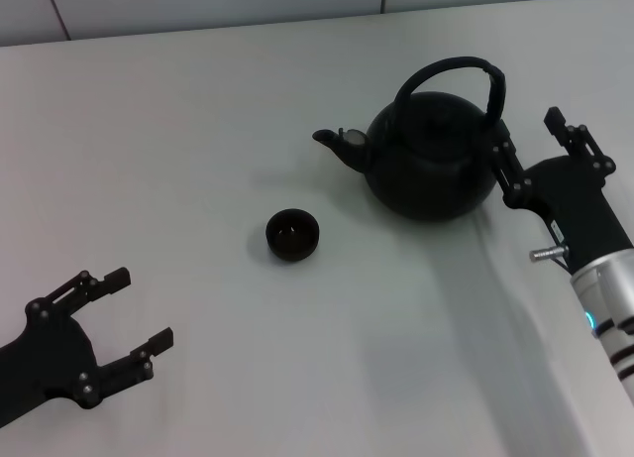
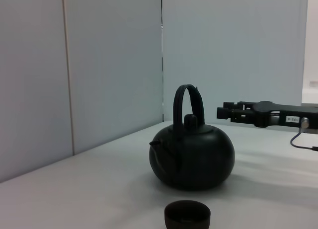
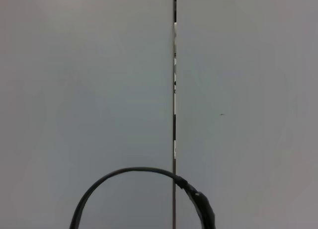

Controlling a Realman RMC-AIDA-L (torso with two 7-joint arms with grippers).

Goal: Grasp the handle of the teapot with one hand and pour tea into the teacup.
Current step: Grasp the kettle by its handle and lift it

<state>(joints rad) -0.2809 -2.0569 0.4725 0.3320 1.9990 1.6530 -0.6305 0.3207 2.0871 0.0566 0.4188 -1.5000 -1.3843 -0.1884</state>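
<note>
From the head view, we are seeing the teapot (image 1: 432, 157) standing upright on the white table (image 1: 198, 130), right of centre, with its spout (image 1: 335, 144) pointing toward the robot's left. The handle (image 1: 458, 75) is arching over the top of the pot. The teacup (image 1: 292, 233) is sitting on the table nearer the robot, apart from the teapot and to the left of the spout. The right gripper (image 1: 525, 140) is positioned just beside the teapot's right flank, fingers spread and holding nothing. The left gripper (image 1: 139, 308) is resting low at the near left, well apart from both vessels, released with its fingers apart.

From the left wrist view, we are looking across the teacup (image 2: 187, 214) at the teapot (image 2: 192, 154), with the right gripper (image 2: 222, 113) reaching in level with the lower part of the handle (image 2: 188, 102).

From the right wrist view, we are seeing only the handle (image 3: 144, 191) arching before a grey wall (image 3: 84, 80).
</note>
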